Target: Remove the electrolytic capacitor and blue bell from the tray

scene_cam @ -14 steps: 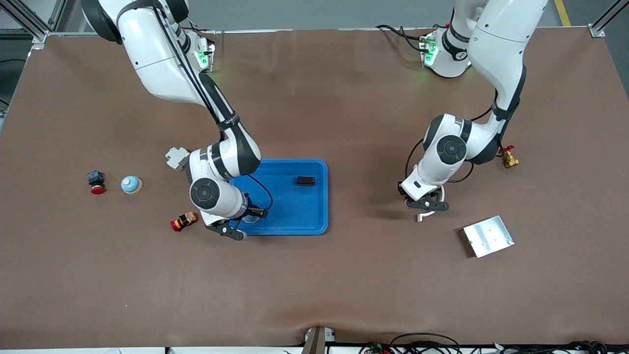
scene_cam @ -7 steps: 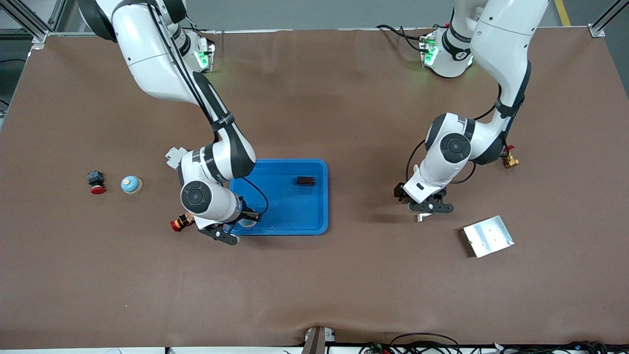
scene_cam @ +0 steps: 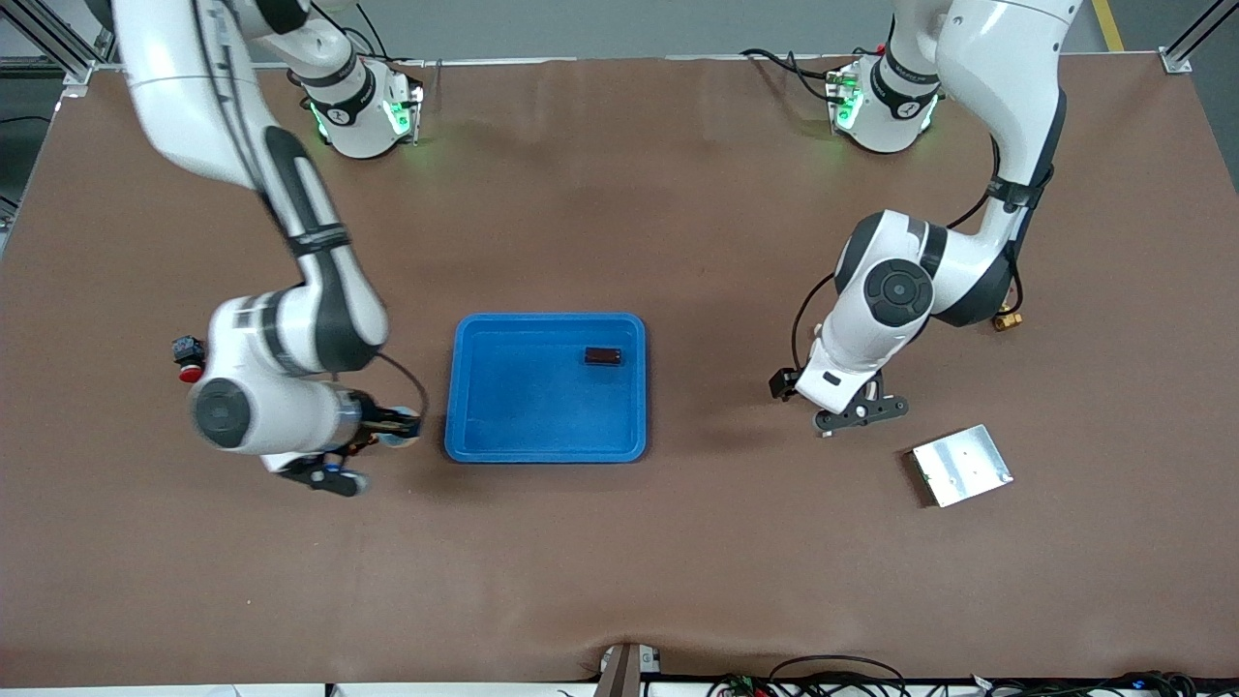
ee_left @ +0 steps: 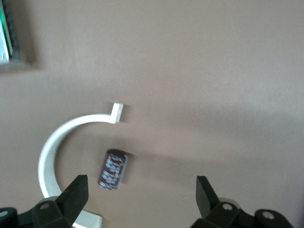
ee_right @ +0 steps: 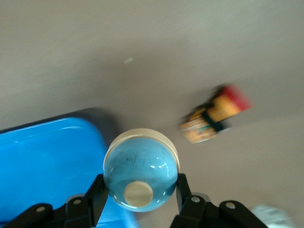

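My right gripper (scene_cam: 382,438) is shut on a blue dome bell with a cream base (ee_right: 141,166). It holds the bell over the table just beside the blue tray (scene_cam: 547,453), toward the right arm's end; the tray's corner shows in the right wrist view (ee_right: 47,161). My left gripper (scene_cam: 860,411) is open and hangs low over the table toward the left arm's end. In the left wrist view a small dark capacitor (ee_left: 113,169) lies on the table between and ahead of the open fingers (ee_left: 78,192), inside a white curved piece (ee_left: 52,147). The capacitor is hidden in the front view.
A small black part (scene_cam: 602,356) lies in the tray. A metal plate (scene_cam: 961,465) and a brass valve (scene_cam: 1007,318) lie near the left arm. A red push button (scene_cam: 189,360) lies beside the right arm. A red and orange button (ee_right: 213,116) lies near the held bell.
My right gripper has carried the bell from over the tray's corner toward the right arm's end, off the tray. My left gripper has opened and risen above the capacitor.
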Available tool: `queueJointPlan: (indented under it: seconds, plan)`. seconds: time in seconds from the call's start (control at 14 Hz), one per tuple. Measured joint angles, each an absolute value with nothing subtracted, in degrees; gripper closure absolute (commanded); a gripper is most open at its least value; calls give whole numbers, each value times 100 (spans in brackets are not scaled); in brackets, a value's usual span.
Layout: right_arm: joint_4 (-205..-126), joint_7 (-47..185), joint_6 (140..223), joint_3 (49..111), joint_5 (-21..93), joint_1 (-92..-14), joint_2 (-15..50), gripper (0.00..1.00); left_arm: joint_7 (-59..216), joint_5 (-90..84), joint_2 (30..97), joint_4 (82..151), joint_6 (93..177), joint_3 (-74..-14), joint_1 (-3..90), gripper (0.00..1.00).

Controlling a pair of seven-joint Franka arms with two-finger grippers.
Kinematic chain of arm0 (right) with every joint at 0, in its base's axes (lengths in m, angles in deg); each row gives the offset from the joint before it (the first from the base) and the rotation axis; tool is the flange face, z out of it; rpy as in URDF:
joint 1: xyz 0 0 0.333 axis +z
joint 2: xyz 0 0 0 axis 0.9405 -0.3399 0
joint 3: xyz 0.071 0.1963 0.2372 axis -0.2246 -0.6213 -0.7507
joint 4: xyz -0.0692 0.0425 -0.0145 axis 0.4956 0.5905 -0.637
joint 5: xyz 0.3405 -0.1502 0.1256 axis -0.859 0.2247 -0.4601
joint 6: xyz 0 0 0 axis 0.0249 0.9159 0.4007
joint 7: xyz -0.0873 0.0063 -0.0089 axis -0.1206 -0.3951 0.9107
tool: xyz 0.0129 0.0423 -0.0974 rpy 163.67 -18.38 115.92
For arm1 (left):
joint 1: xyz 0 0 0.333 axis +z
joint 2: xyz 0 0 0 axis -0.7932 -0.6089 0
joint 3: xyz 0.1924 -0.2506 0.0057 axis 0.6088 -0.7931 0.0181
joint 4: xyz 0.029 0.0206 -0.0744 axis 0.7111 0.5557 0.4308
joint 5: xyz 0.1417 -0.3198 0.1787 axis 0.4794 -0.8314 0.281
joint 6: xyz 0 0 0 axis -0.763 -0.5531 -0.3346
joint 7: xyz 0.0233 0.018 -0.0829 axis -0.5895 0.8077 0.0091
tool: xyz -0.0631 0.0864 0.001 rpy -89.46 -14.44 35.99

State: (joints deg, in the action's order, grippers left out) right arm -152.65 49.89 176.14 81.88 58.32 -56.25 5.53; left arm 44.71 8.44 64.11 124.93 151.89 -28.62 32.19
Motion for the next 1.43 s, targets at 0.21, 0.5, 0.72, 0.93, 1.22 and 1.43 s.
queueJointPlan:
  seconds: [0.21, 0.5, 0.72, 0.93, 1.22, 1.43]
  plan:
    - [-15497, 6215, 17721, 8192, 6281, -6354, 638, 100, 2840, 844, 6412, 12493, 15185, -3217, 3210, 0]
    - [-16195, 6825, 18844, 8172, 6608, -6561, 633, 100, 385, 846, 6386, 12499, 15183, -3418, 2859, 0]
    - [-16587, 6915, 19287, 8145, 6630, -6561, 613, 55, -1064, 846, 6151, 12406, 15232, -3416, 2323, 0]
    - [-16615, 6922, 19326, 8145, 6630, -6562, 614, 0, -1877, 846, 5686, 12033, 15266, -3409, 2143, 0]
    - [-16604, 6922, 19334, 8188, 6630, -6567, 624, 0, -2849, 845, 5502, 11447, 15251, -3377, 2160, 0]
    - [-16436, 6922, 19142, 8245, 6630, -6586, 716, 0, -3571, 846, 5434, 11050, 14931, -3382, 2072, 0]
